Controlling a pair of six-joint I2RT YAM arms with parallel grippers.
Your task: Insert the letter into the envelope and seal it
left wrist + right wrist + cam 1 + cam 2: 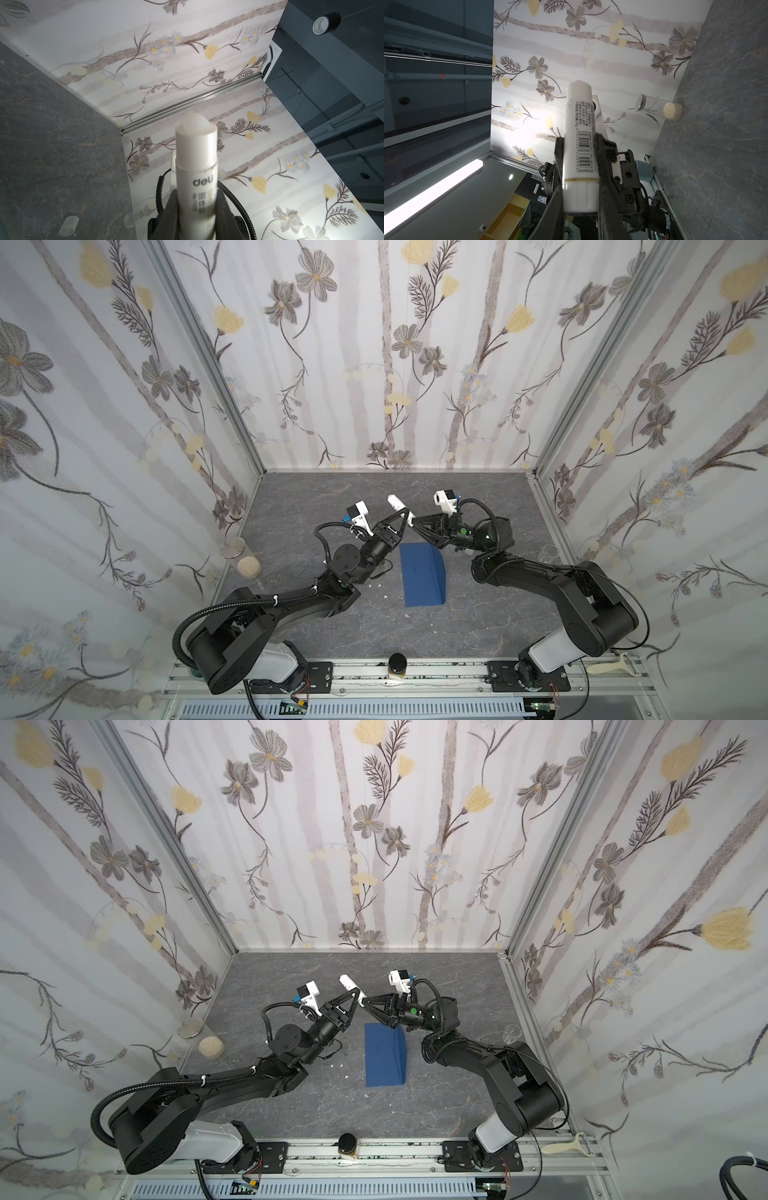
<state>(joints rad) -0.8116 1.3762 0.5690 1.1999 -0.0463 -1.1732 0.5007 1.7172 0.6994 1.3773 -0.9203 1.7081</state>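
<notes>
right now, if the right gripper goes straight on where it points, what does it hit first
The white plastic glue-stick tube sitting between its jaws; then, likely, the left gripper holding it.

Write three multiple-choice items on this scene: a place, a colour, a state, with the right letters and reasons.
1. Where is the envelope?
A. lying on the table
B. held in the air
C. standing on its edge

2. What colour is the envelope?
A. white
B. dark blue
C. yellow

3. How is the glue stick?
A. capped
B. lying on the table
C. uncapped, clamped in the left fingers

1 A: both top views show it on the grey surface.
2 B: its paper is dark blue.
3 C: the left wrist view shows bare glue beyond the fingers.
</notes>
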